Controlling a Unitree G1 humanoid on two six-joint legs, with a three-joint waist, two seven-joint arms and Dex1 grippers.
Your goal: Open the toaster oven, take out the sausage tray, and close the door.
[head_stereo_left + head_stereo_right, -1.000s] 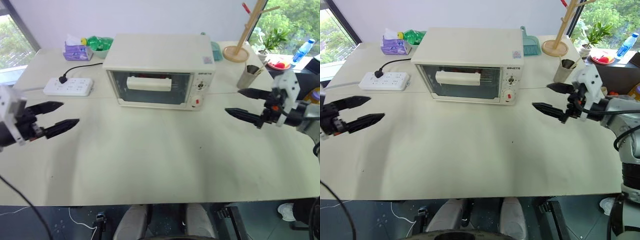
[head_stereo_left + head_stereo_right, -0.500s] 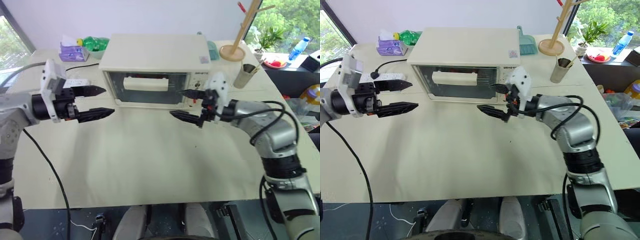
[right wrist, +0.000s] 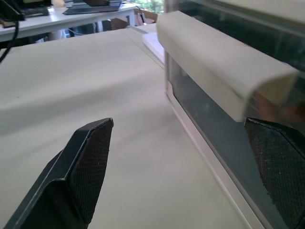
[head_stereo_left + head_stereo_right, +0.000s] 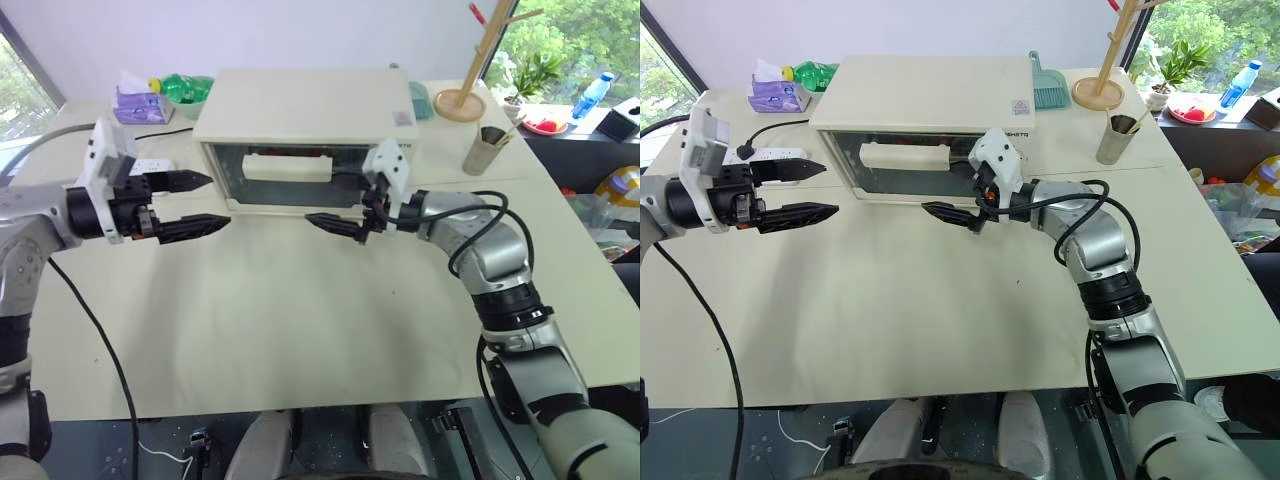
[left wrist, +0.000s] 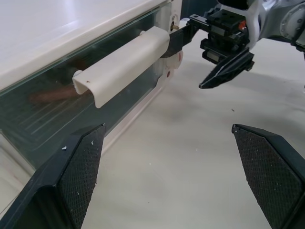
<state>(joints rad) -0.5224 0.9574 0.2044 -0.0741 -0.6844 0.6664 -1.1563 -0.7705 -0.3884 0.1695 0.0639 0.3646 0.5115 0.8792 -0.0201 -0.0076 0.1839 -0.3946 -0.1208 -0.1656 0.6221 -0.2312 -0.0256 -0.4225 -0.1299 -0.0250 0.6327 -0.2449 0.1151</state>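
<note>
The cream-white toaster oven point(image 4: 305, 105) stands at the back middle of the table, its glass door point(image 4: 285, 180) shut. Behind the glass, the sausage tray point(image 5: 43, 102) shows dimly as rack wires and a reddish sausage. My right gripper point(image 4: 330, 200) is open at the right end of the door's white bar handle point(image 5: 124, 64). One of its fingers point(image 5: 178, 38) reaches in behind that end, and the other hangs lower, out in front of the door. My left gripper point(image 4: 215, 200) is open and holds nothing. It hovers just left of the oven's front, pointing toward it.
A white power strip point(image 4: 770, 153) with a black cord lies left of the oven. A purple tissue pack point(image 4: 135, 100) and green bottle point(image 4: 185, 88) sit behind it. To the right stand a wooden rack point(image 4: 480, 60) and a cup point(image 4: 483, 148). The table's front half point(image 4: 300, 320) gives free room.
My right gripper has swept left from the table's right side to the door handle's right end. My left gripper came in from the left edge toward the oven, then held still.
</note>
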